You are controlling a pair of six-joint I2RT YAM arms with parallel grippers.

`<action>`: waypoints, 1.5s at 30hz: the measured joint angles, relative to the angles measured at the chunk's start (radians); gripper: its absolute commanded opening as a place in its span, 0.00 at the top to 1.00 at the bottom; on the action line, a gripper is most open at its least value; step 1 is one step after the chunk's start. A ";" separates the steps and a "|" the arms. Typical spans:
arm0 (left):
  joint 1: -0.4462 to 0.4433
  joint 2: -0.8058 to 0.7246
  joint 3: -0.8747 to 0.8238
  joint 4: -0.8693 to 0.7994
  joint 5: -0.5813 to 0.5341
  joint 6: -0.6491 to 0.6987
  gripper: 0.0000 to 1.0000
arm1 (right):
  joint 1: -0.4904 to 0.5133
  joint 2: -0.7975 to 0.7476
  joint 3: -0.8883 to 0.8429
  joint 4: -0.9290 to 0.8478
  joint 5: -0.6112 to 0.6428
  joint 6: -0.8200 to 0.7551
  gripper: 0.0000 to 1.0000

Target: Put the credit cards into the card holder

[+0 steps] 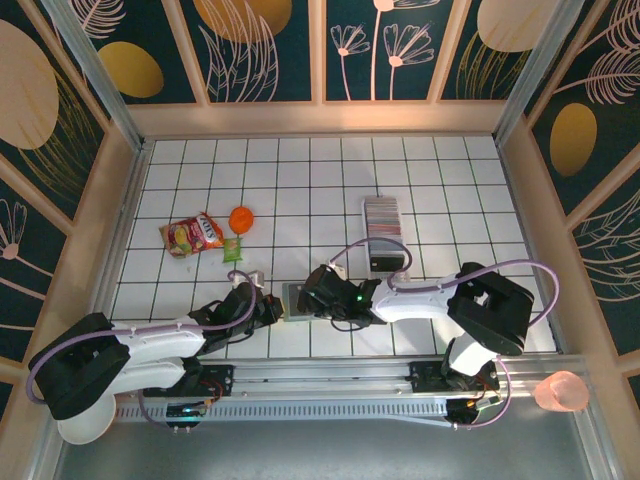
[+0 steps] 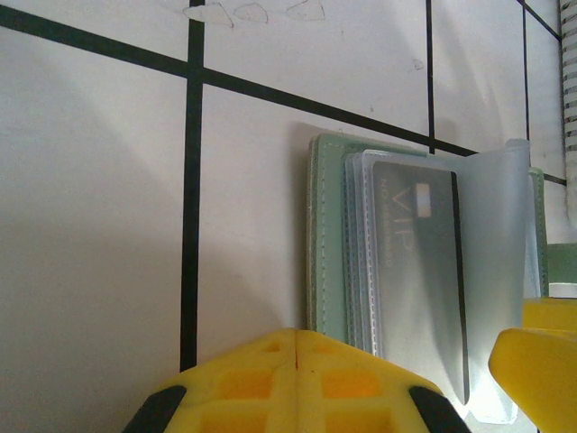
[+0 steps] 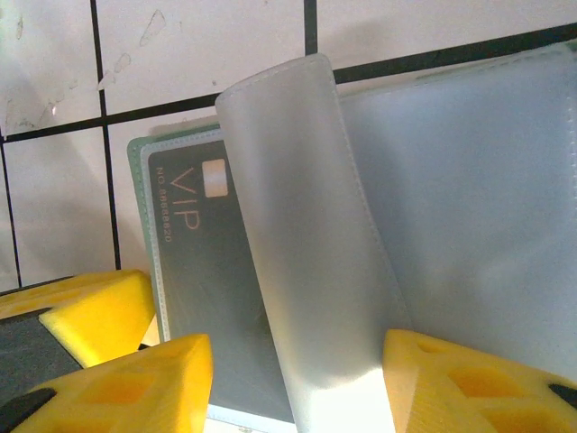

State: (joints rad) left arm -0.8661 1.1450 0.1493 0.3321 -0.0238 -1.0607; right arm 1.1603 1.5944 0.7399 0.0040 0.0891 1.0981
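The sage-green card holder (image 2: 325, 234) lies open on the tiled table, between both grippers (image 1: 297, 300). A grey VIP credit card (image 2: 415, 262) sits in one of its clear sleeves (image 3: 194, 271). A frosted sleeve page (image 3: 297, 253) stands curled up between the fingers of my right gripper (image 3: 297, 388), which is open. My left gripper (image 2: 297, 356) is shut and empty, its tips at the holder's near green edge. More credit cards (image 1: 383, 213) stand as a striped row farther back.
The long clear tray (image 1: 388, 258) holding the card row is behind the right arm. A snack bag (image 1: 192, 236), an orange round object (image 1: 241, 218) and a small green item (image 1: 232, 250) lie left of centre. A pink cup (image 1: 562, 390) stands off the table's right front.
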 measured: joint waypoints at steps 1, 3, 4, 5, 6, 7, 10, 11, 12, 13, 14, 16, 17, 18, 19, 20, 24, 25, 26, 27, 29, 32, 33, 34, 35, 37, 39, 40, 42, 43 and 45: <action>0.000 0.000 0.000 0.000 0.000 0.000 1.00 | 0.000 0.000 0.002 0.000 -0.001 0.000 0.47; 0.000 0.000 0.000 0.000 -0.002 0.000 1.00 | 0.003 0.000 0.005 0.006 -0.006 0.000 0.47; 0.000 0.000 0.000 0.000 -0.002 0.000 1.00 | 0.005 0.000 0.006 0.013 -0.010 0.000 0.47; 0.000 0.000 0.000 0.000 -0.002 0.000 1.00 | 0.008 0.000 0.006 0.020 -0.013 0.000 0.47; 0.000 0.000 0.000 0.000 -0.002 0.000 1.00 | 0.011 0.000 0.006 0.026 -0.015 0.000 0.47; 0.000 0.000 0.000 0.000 -0.002 0.000 1.00 | 0.012 0.000 0.006 0.031 -0.019 0.000 0.47; 0.000 0.000 0.000 0.000 -0.002 0.000 1.00 | 0.013 0.000 0.006 0.052 -0.028 0.000 0.48; 0.000 0.000 0.000 0.000 -0.002 0.000 1.00 | 0.013 0.000 0.005 0.059 -0.031 0.000 0.48; 0.000 0.000 0.000 0.000 -0.002 0.000 1.00 | 0.013 0.000 0.005 0.066 -0.032 0.000 0.48; 0.000 0.000 0.000 0.000 -0.002 0.000 1.00 | 0.013 0.000 0.006 0.074 -0.035 0.000 0.48; 0.000 0.000 0.000 0.000 -0.002 0.000 1.00 | 0.013 0.000 0.005 0.085 -0.038 0.000 0.48; 0.000 0.000 0.000 0.000 -0.002 0.000 1.00 | 0.013 0.000 0.005 0.106 -0.042 0.000 0.48; 0.000 0.000 0.000 0.000 -0.003 0.000 1.00 | 0.013 0.000 0.005 0.120 -0.046 0.000 0.48; 0.000 0.000 0.000 0.000 -0.003 0.000 1.00 | 0.013 0.000 0.005 0.133 -0.048 0.000 0.48; 0.000 0.000 0.000 -0.001 -0.003 0.000 1.00 | 0.013 0.000 0.005 0.143 -0.052 0.000 0.48; 0.000 0.000 0.000 -0.001 -0.003 0.000 1.00 | 0.013 0.000 0.005 0.158 -0.057 0.000 0.48; -0.001 -0.004 0.000 -0.007 -0.007 0.000 1.00 | 0.013 -0.001 0.005 0.219 -0.065 -0.013 0.48; -0.001 -0.006 0.000 -0.008 -0.009 0.000 1.00 | 0.013 -0.003 0.005 0.228 -0.066 -0.020 0.48; -0.002 -0.008 0.000 -0.011 -0.011 -0.002 1.00 | 0.013 -0.009 0.005 0.238 -0.066 -0.030 0.48; -0.003 -0.010 0.000 -0.014 -0.013 -0.004 1.00 | 0.013 -0.019 0.005 0.245 -0.068 -0.045 0.48; -0.004 -0.015 0.000 -0.021 -0.018 -0.008 1.00 | 0.013 -0.050 0.006 0.253 -0.068 -0.075 0.48; -0.004 -0.028 -0.002 -0.034 -0.031 -0.008 1.00 | 0.013 -0.124 0.011 0.253 -0.059 -0.136 0.48; -0.003 -0.037 -0.002 -0.042 -0.038 -0.010 1.00 | 0.013 -0.154 0.015 0.251 -0.052 -0.159 0.48; -0.003 -0.045 -0.003 -0.048 -0.043 -0.011 1.00 | 0.013 -0.179 0.018 0.247 -0.045 -0.179 0.48; -0.004 -0.058 -0.003 -0.055 -0.051 -0.011 1.00 | 0.013 -0.214 0.024 0.238 -0.032 -0.208 0.48; -0.004 -0.083 -0.004 -0.069 -0.067 -0.013 1.00 | 0.008 -0.280 0.033 0.211 -0.005 -0.261 0.49; -0.004 -0.115 -0.004 -0.082 -0.083 -0.015 1.00 | -0.004 -0.345 0.046 0.165 0.028 -0.323 0.49; -0.004 -0.132 -0.004 -0.089 -0.093 -0.016 1.00 | -0.015 -0.378 0.055 0.133 0.051 -0.362 0.50; -0.003 -0.169 -0.004 -0.106 -0.112 -0.018 1.00 | -0.050 -0.437 0.072 0.063 0.095 -0.418 0.55; -0.003 -0.187 -0.004 -0.113 -0.120 -0.018 1.00 | -0.088 -0.467 0.076 0.024 0.099 -0.431 0.55; -0.003 -0.217 -0.004 -0.124 -0.132 -0.018 1.00 | -0.182 -0.512 0.068 -0.030 0.073 -0.438 0.54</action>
State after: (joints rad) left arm -0.8696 0.9279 0.1455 0.2085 -0.1555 -1.0786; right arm 0.9783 1.0828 0.8078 -0.0261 0.1623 0.6605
